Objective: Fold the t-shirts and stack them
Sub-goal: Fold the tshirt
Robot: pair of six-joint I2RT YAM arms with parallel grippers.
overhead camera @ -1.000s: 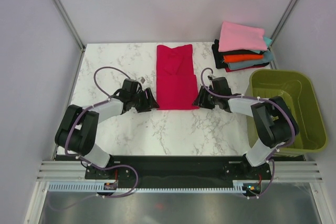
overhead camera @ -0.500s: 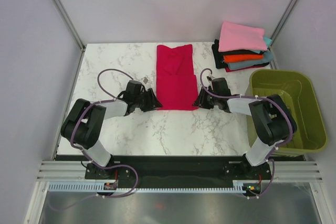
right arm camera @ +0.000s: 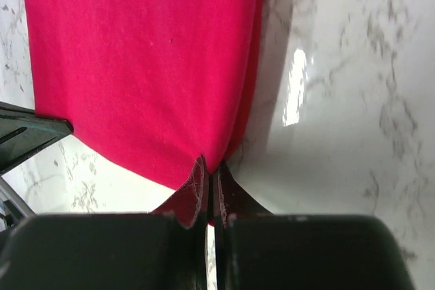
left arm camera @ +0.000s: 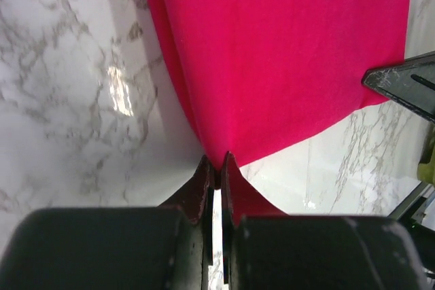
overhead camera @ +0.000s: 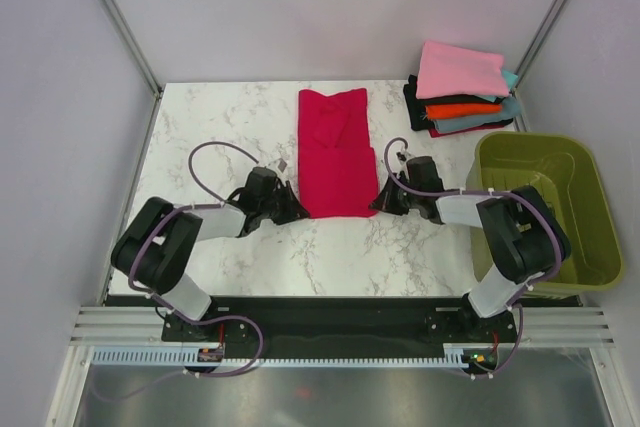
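Pinching the crimson-red t-shirt [overhead camera: 335,152] at its two near corners, I have both pairs of jaws pressed together on cloth. My left gripper [left arm camera: 217,168] bites the near-left corner. Its tips meet with a fold of red fabric caught between them, and the shirt spreads ahead of them and off to their right over the marble table [overhead camera: 220,117]. My right gripper [right arm camera: 209,171] clamps the near-right corner the same way, with red cloth peaking up into the closed tips and the shirt running ahead and to their left. Each wrist camera catches a dark finger of the other gripper across the hem.

The shirt lies as a long folded strip that starts between my two grippers and stretches away from both. Well beyond my right jaws, ahead and to their right, stands a stack of folded shirts: a pink t-shirt [overhead camera: 458,69] on top, then an orange t-shirt [overhead camera: 462,109], a black t-shirt [overhead camera: 415,102] and a teal-grey t-shirt [overhead camera: 480,124]. An olive-green basket [overhead camera: 590,237] sits to the right of my right gripper, apart from it.
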